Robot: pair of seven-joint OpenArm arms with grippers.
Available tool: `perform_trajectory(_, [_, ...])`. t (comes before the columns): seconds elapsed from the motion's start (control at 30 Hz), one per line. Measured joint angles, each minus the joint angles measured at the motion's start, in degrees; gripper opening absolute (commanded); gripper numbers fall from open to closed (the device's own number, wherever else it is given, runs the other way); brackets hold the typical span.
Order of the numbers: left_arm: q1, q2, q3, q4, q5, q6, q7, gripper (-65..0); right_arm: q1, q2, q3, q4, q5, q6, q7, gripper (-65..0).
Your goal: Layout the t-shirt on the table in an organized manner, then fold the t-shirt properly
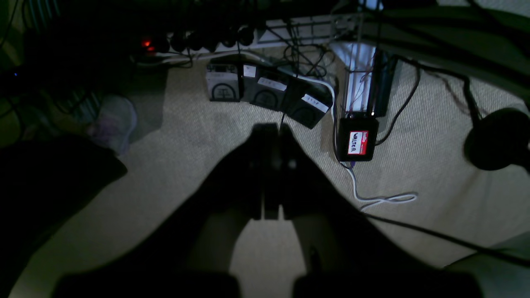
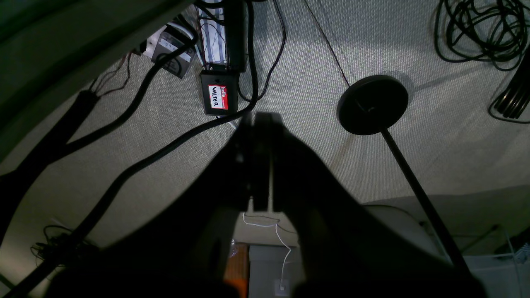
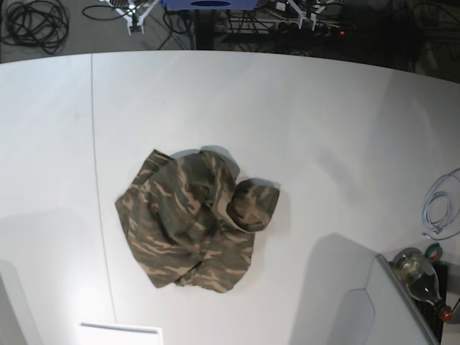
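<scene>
Both grippers, left gripper (image 1: pixel 271 165) and right gripper (image 2: pixel 258 161), apparently clenched empty off-table; t-shirt (image 3: pixel 194 223) crumpled on table (image 3: pixel 323 129), layout pending

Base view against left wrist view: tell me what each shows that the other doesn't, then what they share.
Only the base view shows the t-shirt, crumpled in a heap on the table, and a bottle at the lower right. Only the left wrist view shows the left gripper, shut and empty, above carpet with a "Walter" box. Both show floor cables; neither shows an arm near the shirt.
</scene>
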Motion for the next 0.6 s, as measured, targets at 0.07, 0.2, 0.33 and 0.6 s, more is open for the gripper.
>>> perform_trajectory(0.07, [0.11, -0.02, 0.0, 0.02, 0.02, 0.0, -0.17, -65.0, 0.0, -0.02, 0.0, 0.0, 0.0, 0.0, 0.02, -65.0])
perform_trajectory(0.2, [0.87, -0.83, 0.0, 0.02, 0.0, 0.0, -0.15, -65.0, -0.42, 0.0, 0.0, 0.11, 0.0, 0.0, 0.09, -65.0])
perform_trajectory(0.33, [1.9, -1.11, 0.0, 1.73, 0.0, 0.02, -0.2, -65.0, -2.97, 0.11, 0.0, 3.72, 0.0, 0.0, -0.26, -65.0])
perform_trajectory(0.6, [14.08, -3.21, 0.13, 21.42, -0.61, -0.17, -0.24, -65.0, -16.94, 0.13, 0.0, 29.2, -0.11, -0.02, -6.16, -65.0])
